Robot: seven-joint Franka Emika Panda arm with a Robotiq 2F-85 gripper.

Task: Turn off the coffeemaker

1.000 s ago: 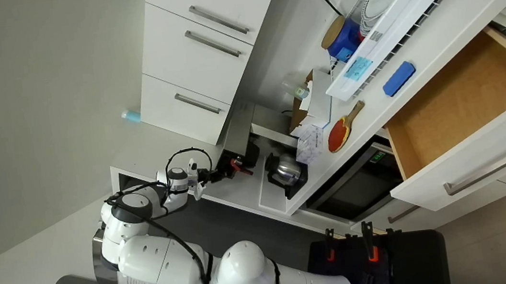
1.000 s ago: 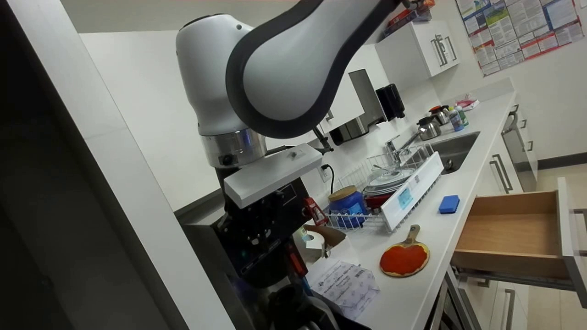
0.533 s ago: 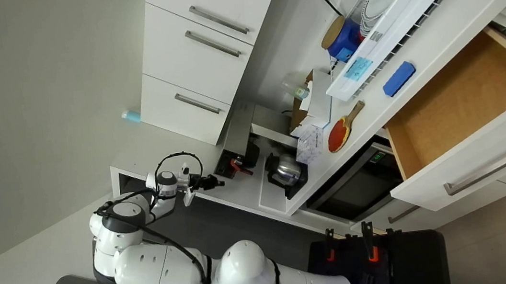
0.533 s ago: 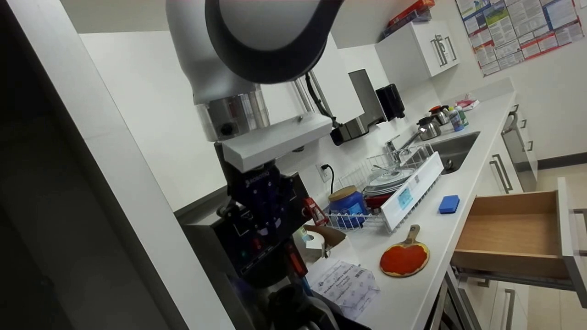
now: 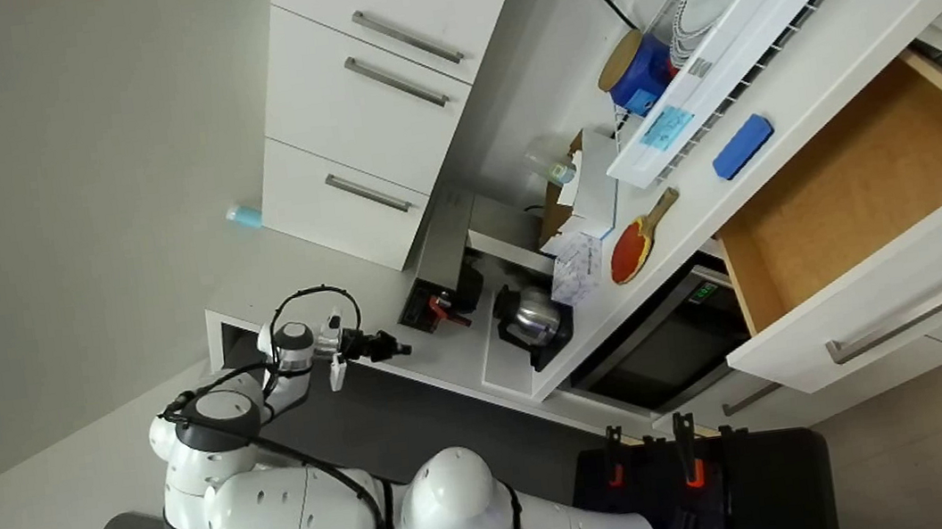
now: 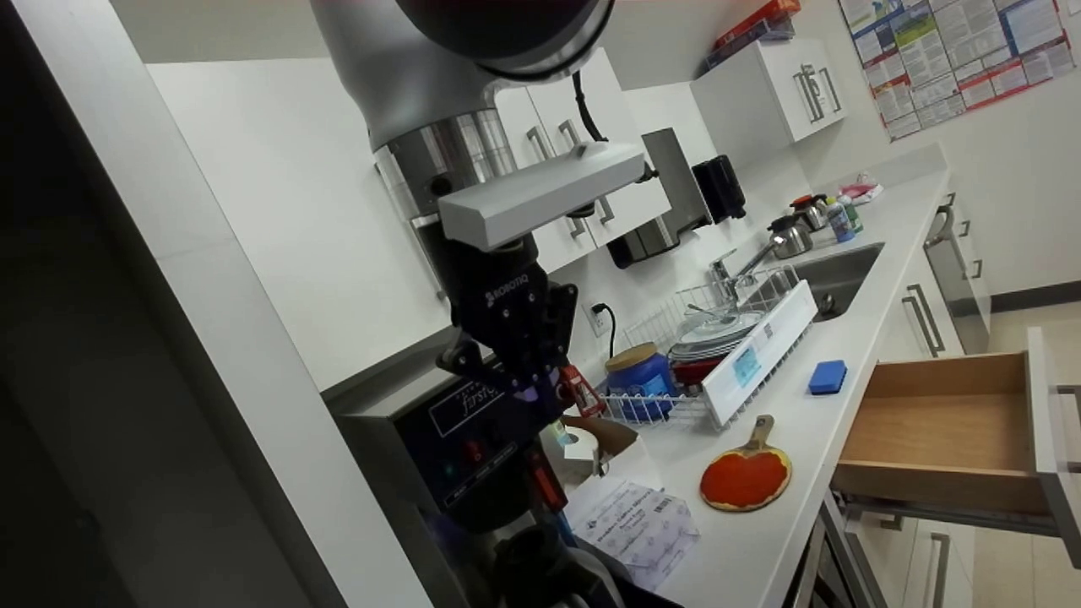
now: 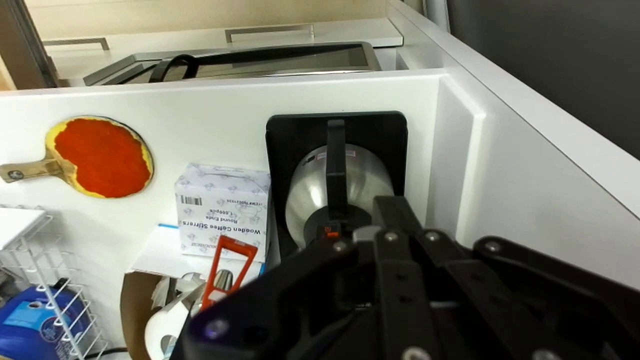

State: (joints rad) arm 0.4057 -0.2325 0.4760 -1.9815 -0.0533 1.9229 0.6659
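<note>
The coffeemaker (image 6: 435, 447) stands on the counter, with a boxy metal top and a black front panel. The panel shows lettering and a small faint reddish spot. It also shows in another exterior view (image 5: 418, 305), where a red handle sticks out below the panel. My gripper (image 5: 403, 348) is in front of the panel, with a gap between them. In an exterior view, the gripper (image 6: 540, 397) overlaps the panel's upper right part. In the wrist view, the gripper (image 7: 387, 215) is shut and empty, and hides most of the machine. The spot is not visible there.
A steel carafe (image 7: 345, 180) lies below my fingers on a black base. Beside it are a white stirrer box (image 7: 222, 210) and a red paddle (image 7: 102, 157). A dish rack (image 6: 760, 355) and an open drawer (image 6: 946, 422) are farther along the counter.
My gripper has drawn back from the coffeemaker's front panel, away from the counter. In an exterior view it moved upward, then slightly right, uncovering the panel's lettering and reddish spot.
</note>
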